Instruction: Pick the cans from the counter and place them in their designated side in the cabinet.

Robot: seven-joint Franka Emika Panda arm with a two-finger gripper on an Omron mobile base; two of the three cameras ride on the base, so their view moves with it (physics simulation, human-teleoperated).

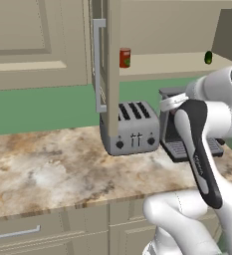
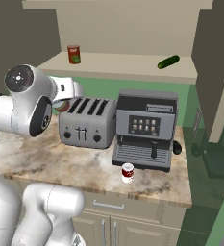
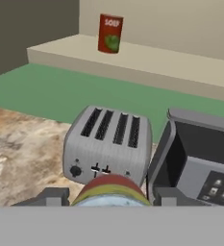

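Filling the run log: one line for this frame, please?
gripper: shut on banded can | above toaster | red-white can: on counter by coffee machine | cabinet shelf: tall red can, green object

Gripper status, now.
Gripper: closed on the small can with yellow and red bands, held above the counter near the toaster.

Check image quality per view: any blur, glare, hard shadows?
Left base view: soft, blurry edges on the silver four-slot toaster; no glare. Right base view: flat, even light, no hard shadows around the small red-and-white can. Hand view: the yellow-and-red banded can between the fingertips looks smeared.
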